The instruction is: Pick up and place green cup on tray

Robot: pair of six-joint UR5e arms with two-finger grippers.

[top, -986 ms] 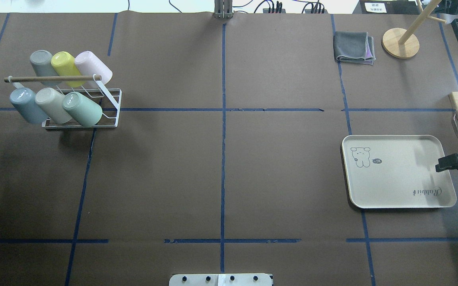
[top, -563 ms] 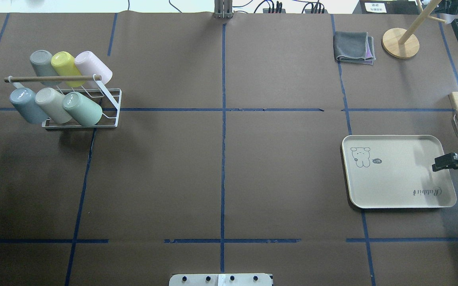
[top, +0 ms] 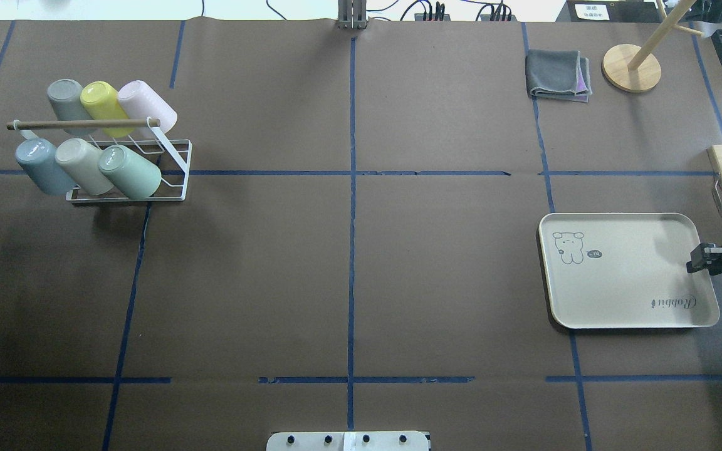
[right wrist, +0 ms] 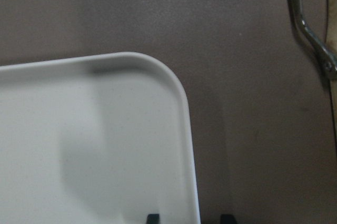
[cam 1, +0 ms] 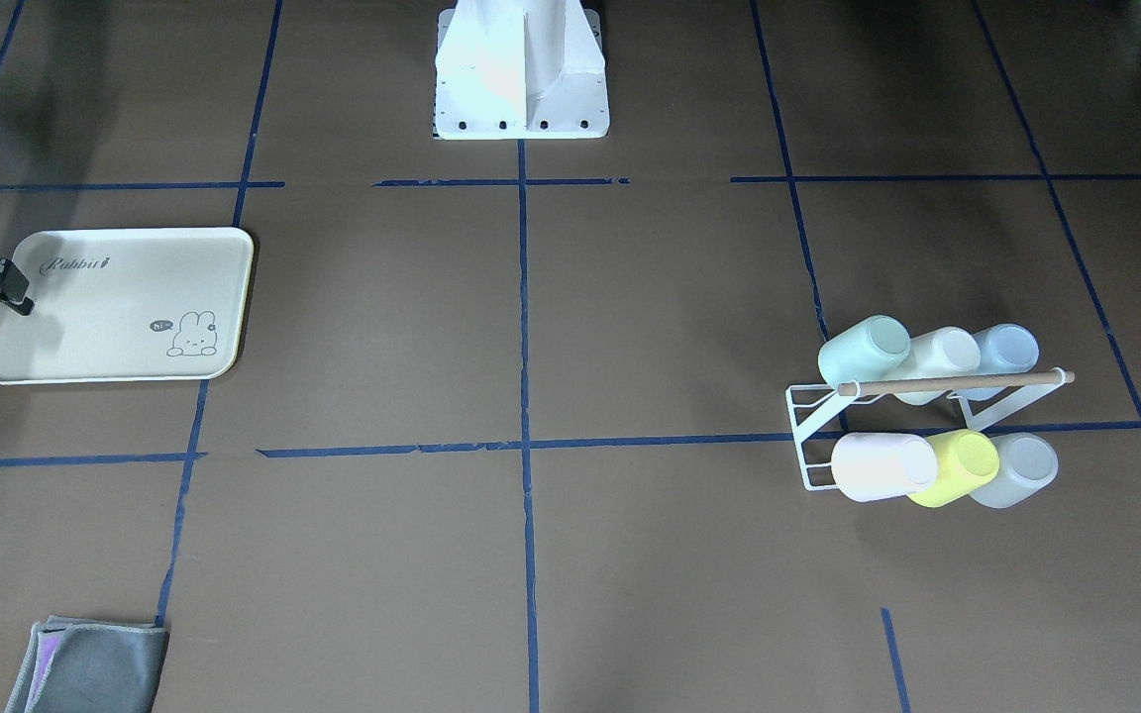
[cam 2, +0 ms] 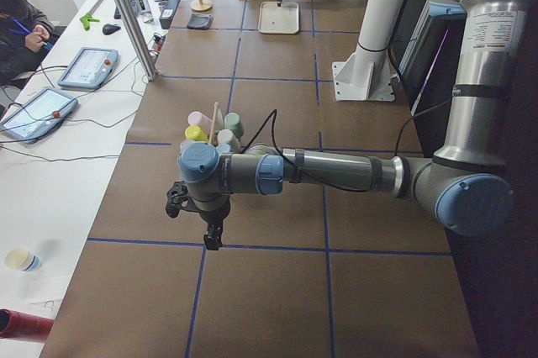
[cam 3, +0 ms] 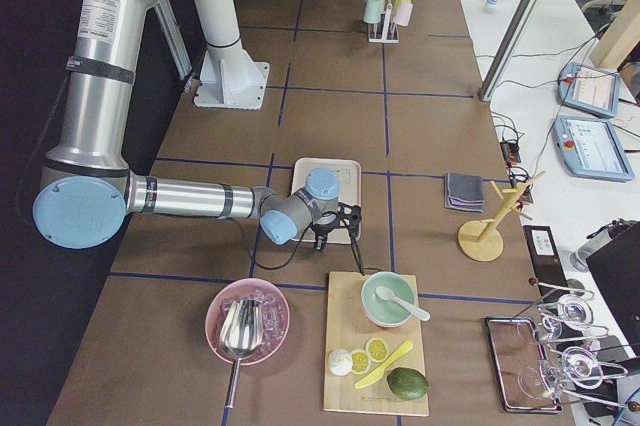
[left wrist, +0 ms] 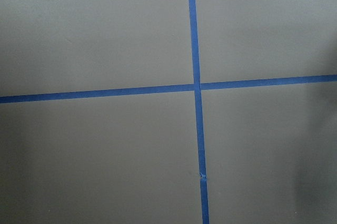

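Overhead exterior is showing the green cup [top: 129, 172] lying tilted on a white wire rack [top: 176, 178]. It is sitting far across the worktop [top: 449, 269] from the right tool [top: 694, 263], on the robot's left side. The cup is filling the end slot of the row nearer the robot, the end closest to that tool, and is pressing against the beige cup [top: 82, 166] beside it. A blue-grey cup [top: 38, 168] is taking the row's other end. Behind them a pink cup [top: 145, 103], a yellow cup [top: 103, 100] and a grey cup [top: 66, 97] are leaning in a second row by the rack's wooden bar [top: 82, 124].

The left tool [cam 2: 213, 239] is hanging nose-down over bare worktop, near the rack but apart from it. It is appearing only in the exterior left view, so I cannot tell whether it is spread or pressed together.

The tray [top: 624, 291] is lying directly beneath the right tool, which is hovering at the tray edge farthest from the rack. In the right wrist view its fingertips [right wrist: 152, 217] are standing spread, one over the tray floor and one over the worktop outside, with the rim running between them.

Beyond that tool, toward the far side, a folded grey cloth [top: 558, 74] and a wooden stand [top: 630, 67] are resting on the worktop.
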